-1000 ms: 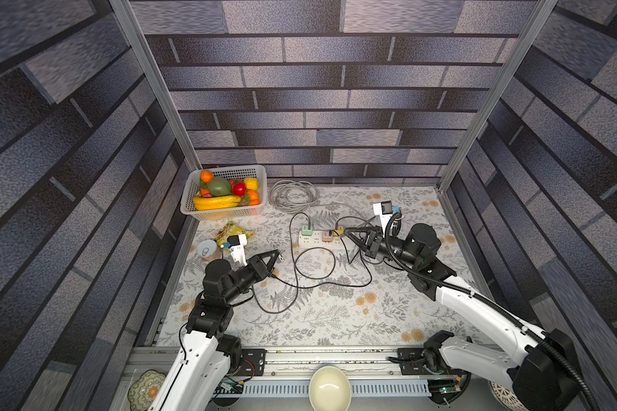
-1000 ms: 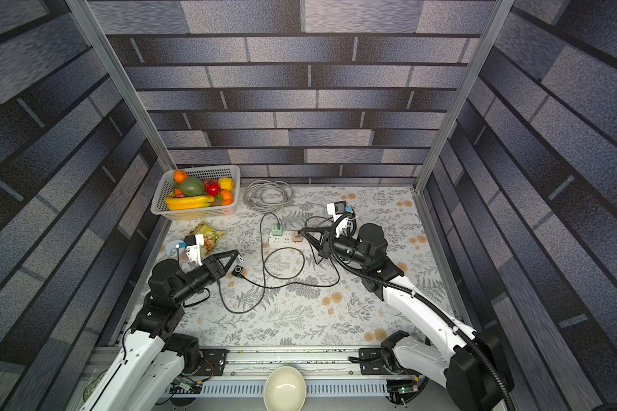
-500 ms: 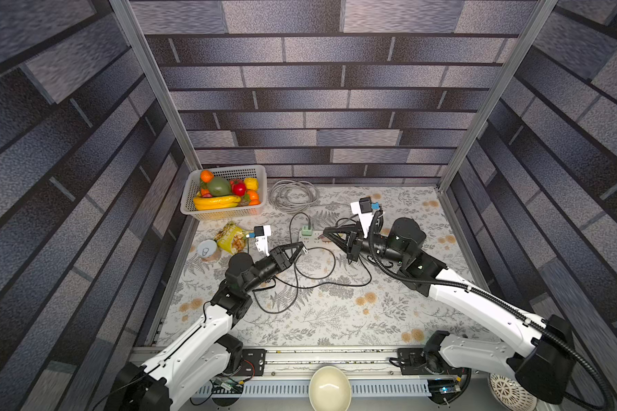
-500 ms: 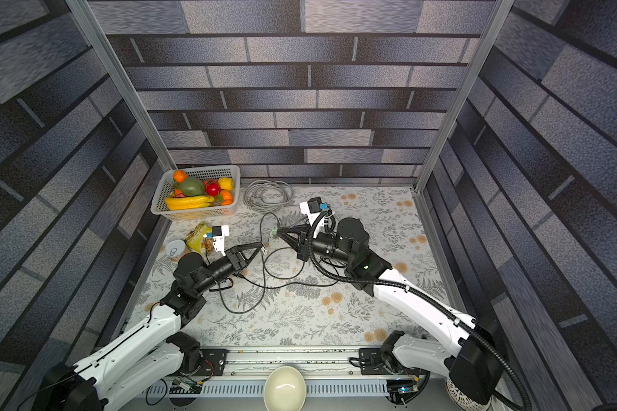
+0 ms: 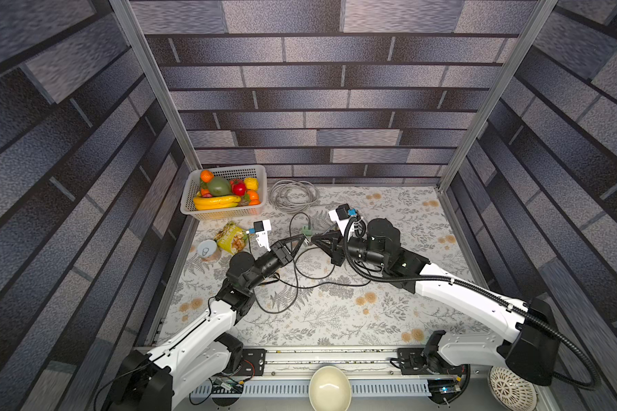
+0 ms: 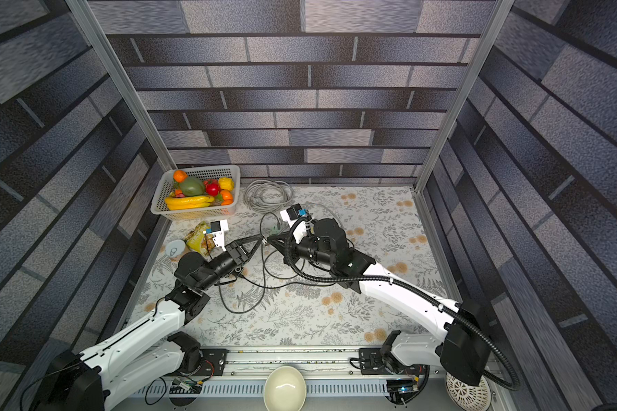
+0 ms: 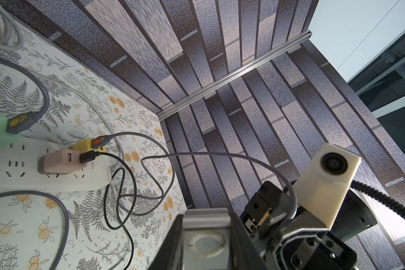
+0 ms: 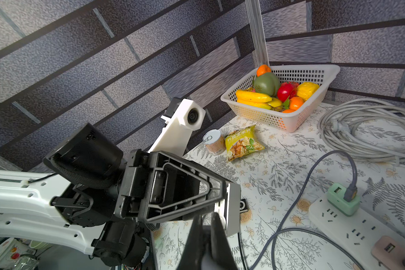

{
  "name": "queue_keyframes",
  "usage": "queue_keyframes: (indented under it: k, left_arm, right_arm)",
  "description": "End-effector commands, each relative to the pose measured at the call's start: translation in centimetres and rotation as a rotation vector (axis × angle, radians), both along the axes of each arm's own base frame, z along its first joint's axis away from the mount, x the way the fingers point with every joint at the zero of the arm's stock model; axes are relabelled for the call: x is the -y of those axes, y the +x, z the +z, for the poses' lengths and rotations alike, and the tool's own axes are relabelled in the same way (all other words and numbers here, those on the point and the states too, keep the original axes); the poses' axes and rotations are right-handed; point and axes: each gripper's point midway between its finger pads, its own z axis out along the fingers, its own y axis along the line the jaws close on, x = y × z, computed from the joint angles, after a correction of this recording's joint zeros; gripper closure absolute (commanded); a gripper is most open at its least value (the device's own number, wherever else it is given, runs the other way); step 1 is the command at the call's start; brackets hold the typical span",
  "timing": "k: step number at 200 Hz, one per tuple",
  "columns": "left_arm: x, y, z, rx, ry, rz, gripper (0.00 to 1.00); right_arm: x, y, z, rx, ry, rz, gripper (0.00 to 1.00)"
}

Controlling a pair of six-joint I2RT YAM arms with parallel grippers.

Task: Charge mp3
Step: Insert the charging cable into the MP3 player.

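Left gripper [image 5: 301,241] advanced, clamping mp3 [image 7: 205,235], long axis toward right gripper [image 5: 316,242] pinching cable [image 7: 220,155]

Fruit basket [image 5: 225,214], snack bag [image 5: 231,239], can [image 5: 207,250], bowl [image 5: 329,388]

— What's sitting on the tabletop [image 5: 335,320]?
— I see a fruit basket [image 5: 225,214] far left, a grey cable coil [image 5: 293,195] beside it, a snack bag [image 5: 230,238] beside a can [image 5: 207,251], a white power strip [image 8: 360,229], loose cords [image 8: 294,204].
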Motion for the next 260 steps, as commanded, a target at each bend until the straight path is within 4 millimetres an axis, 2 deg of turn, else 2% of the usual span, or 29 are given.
queue_keyframes:
  k: [1, 57, 122, 192, 260]
  left_arm:
    - [0.3, -0.1, 2.5, 0.065, -0.037, -0.008, 1.00]
    - [0.7, -0.1, 2.3, 0.061, -0.035, -0.020, 1.00]
    - [0.7, 0.0, 2.5, 0.065, -0.038, -0.020, 1.00]
    - [0.9, -0.1, 3.2, 0.080, -0.045, -0.027, 1.00]
    - [0.8, -0.4, 4.3, 0.102, -0.057, -0.031, 1.00]
  right_arm:
    - [-0.1, 0.3, 1.2, 0.041, 0.001, -0.021, 1.00]
    - [0.2, 1.0, 0.8, 0.051, -0.022, -0.059, 1.00]
    - [0.0, 0.8, 0.2, 0.038, -0.033, -0.043, 1.00]
    - [-0.1, 1.0, -1.1, 0.017, -0.061, -0.049, 1.00]
    - [-0.2, 1.6, -3.4, -0.003, -0.124, -0.069, 1.00]
